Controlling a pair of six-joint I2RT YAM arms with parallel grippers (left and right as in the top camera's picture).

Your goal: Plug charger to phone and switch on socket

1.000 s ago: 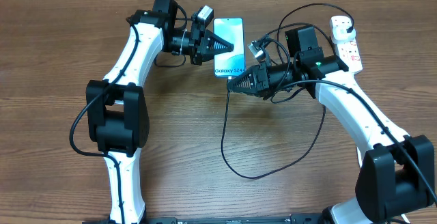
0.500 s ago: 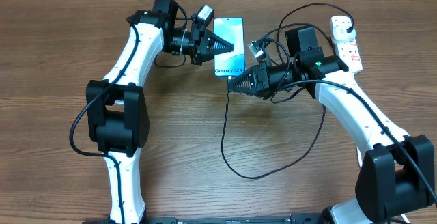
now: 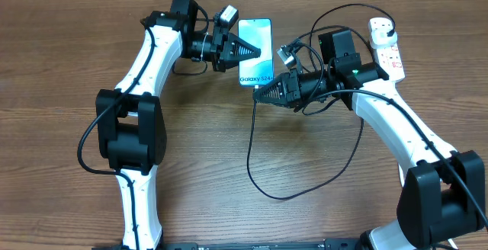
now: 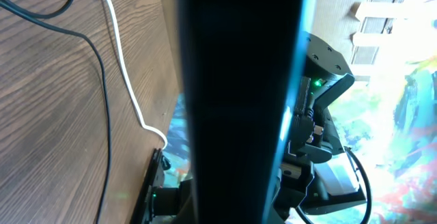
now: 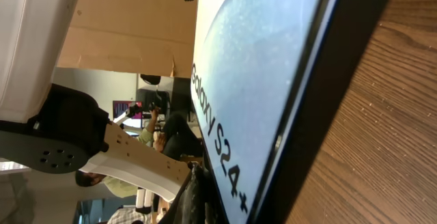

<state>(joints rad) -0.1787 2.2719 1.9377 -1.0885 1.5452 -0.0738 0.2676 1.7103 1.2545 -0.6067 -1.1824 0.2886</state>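
1. left gripper (image 3: pixel 259 51): jaws closed, phone held between them.
2. right gripper (image 3: pixel 259 95): clamped on charger (image 3: pixel 251 136) connector end, just at phone's lower edge.
3. socket (image 3: pixel 386 48): far right, switch step not yet done.

Step in hand: insertion. You next need connector squared to port, then straight push.

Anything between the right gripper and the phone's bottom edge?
The white connector tip. The right gripper, with the charger cable trailing from its tip, sits right at the bottom edge of the phone. The left gripper holds the phone from the side, clear of that gap.
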